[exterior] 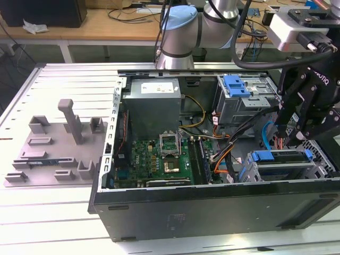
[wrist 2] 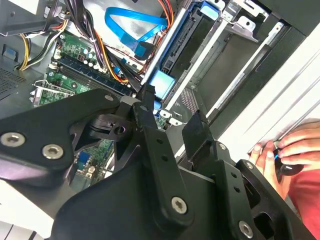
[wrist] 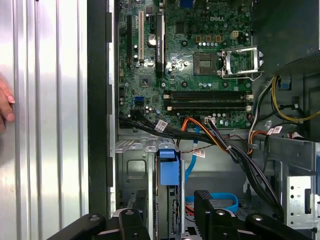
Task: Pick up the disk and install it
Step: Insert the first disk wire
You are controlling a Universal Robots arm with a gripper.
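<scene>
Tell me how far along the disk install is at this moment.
Done: the disk already stands edge-on in the drive cage inside the open case. In hand: nothing; the gripper hangs over the disk with its fingers apart, one on each side of it. Left: I cannot tell whether the disk is pushed fully home, so the install may not be finished.
</scene>
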